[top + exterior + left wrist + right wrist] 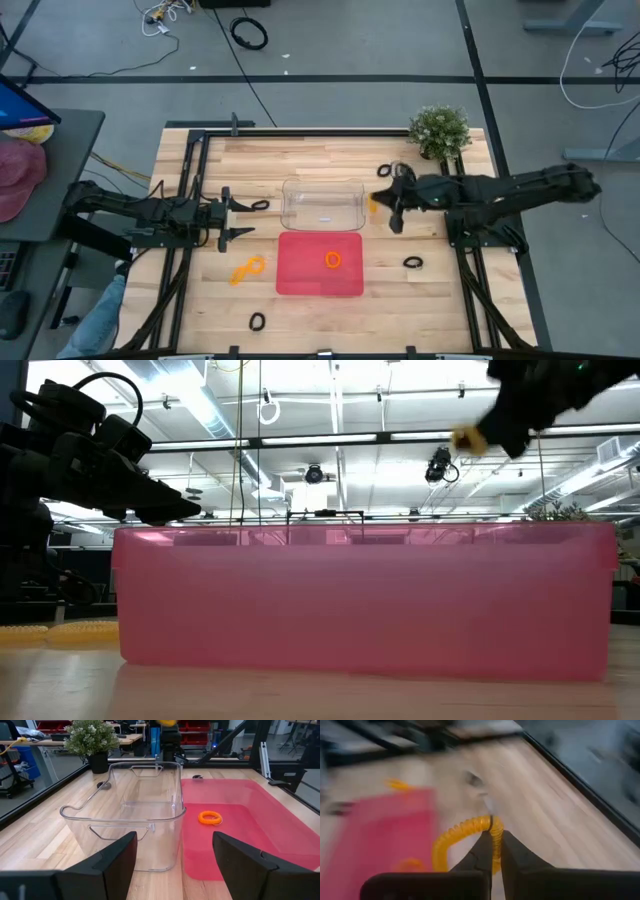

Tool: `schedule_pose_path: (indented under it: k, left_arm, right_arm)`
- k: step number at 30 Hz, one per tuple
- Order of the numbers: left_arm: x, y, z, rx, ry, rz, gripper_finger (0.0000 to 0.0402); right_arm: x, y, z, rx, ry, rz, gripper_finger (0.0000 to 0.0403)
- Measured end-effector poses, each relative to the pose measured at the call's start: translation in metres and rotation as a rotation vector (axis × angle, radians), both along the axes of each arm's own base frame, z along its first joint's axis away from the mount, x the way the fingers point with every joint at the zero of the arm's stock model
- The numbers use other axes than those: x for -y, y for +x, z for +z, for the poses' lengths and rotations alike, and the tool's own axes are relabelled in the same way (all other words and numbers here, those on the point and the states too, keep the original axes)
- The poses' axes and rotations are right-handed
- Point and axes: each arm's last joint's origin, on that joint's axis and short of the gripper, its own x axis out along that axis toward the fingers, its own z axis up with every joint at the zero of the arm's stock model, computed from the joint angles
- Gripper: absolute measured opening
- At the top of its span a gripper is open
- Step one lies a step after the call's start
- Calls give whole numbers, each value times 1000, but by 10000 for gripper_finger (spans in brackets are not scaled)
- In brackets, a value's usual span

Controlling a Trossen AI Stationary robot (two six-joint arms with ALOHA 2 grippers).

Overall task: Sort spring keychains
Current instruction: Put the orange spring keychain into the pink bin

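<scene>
Butcher-block planks point(200, 300) carry the work. The right gripper point(494, 851) is pinched shut on an orange spring keychain point(460, 832), held aloft beside the clear bin point(322, 204); the coil is judged light, springy and best nipped across one strand. The left gripper point(228, 212) waits spread. Another orange keychain point(333, 259) lies in the red tray point(300, 275); black ones point(413, 262) are scattered.
</scene>
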Motion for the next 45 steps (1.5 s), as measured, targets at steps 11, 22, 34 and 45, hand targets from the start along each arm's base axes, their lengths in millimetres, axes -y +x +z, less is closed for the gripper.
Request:
schedule_pose_path:
  k: [11,22,34,45]
  left_arm:
    - [0,0,0,-1,0,0,261]
    - [0,0,0,-1,0,0,261]
    - [0,0,0,-1,0,0,261]
    - [0,0,0,-1,0,0,261]
  right_arm:
    - [-49,15,21,300,-42,395,10]
    - [-61,53,-2,338,-42,409,10]
    - [-69,96,-15,-54,51,425,10]
    - [-73,115,-32,-242,40,413,29]
